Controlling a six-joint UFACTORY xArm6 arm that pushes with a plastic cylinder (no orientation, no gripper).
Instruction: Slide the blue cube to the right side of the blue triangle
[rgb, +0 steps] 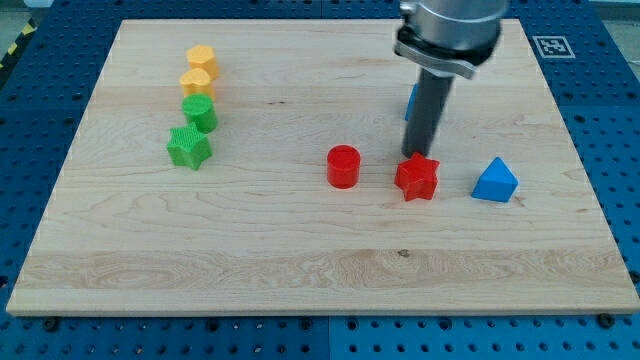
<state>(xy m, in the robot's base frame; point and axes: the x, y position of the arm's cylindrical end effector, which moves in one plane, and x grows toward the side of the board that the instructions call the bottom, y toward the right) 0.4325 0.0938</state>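
The blue cube (410, 101) is mostly hidden behind my rod; only a blue sliver shows at the rod's left edge, in the upper right part of the board. The blue triangle (495, 180) lies at the view's right, below and to the right of the cube. My tip (415, 156) stands just below the cube, touching the top edge of a red star (417, 177).
A red cylinder (343, 166) lies left of the red star. At the view's left stand two yellow blocks (200, 70) in a column, then a green cylinder (199, 112) and a green star (189, 147). The wooden board (300, 250) rests on a blue perforated table.
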